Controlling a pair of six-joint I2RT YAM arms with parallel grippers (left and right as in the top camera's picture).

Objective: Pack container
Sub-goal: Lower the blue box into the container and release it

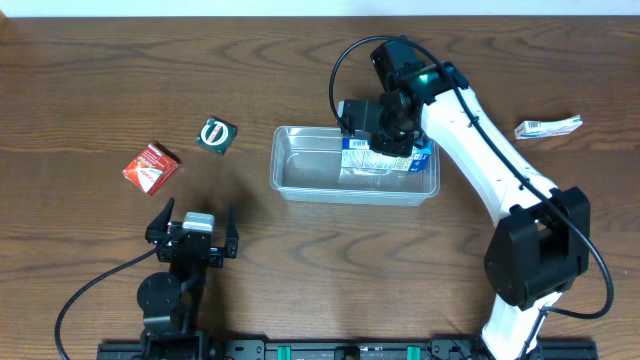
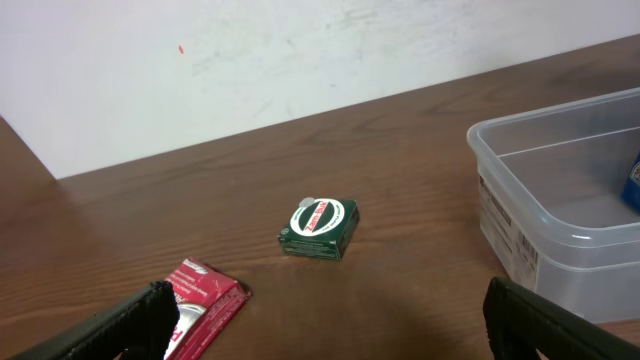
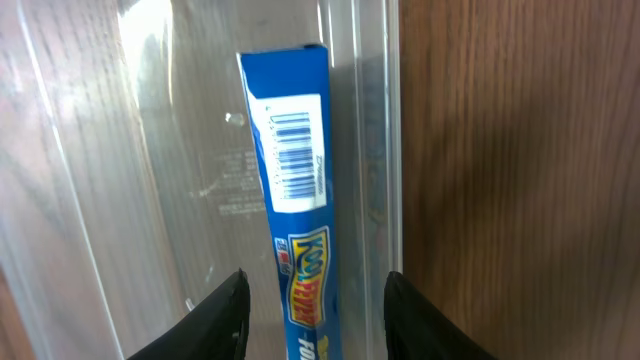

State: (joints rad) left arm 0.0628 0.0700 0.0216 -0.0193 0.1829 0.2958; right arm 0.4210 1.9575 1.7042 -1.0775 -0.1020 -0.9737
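A red packet (image 1: 151,167) and a green box (image 1: 216,135) lie near each other on the wooden table (image 1: 100,60); a white packet (image 1: 548,127) lies well apart.

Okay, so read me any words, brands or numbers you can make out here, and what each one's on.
"KOO": yellow letters on the blue box lying in the clear container; the rest is cut off.
Barcode digits on the blue box: too small to read.
Oval label on the green box: blurred.
Print on the red packet and the white packet: unreadable.
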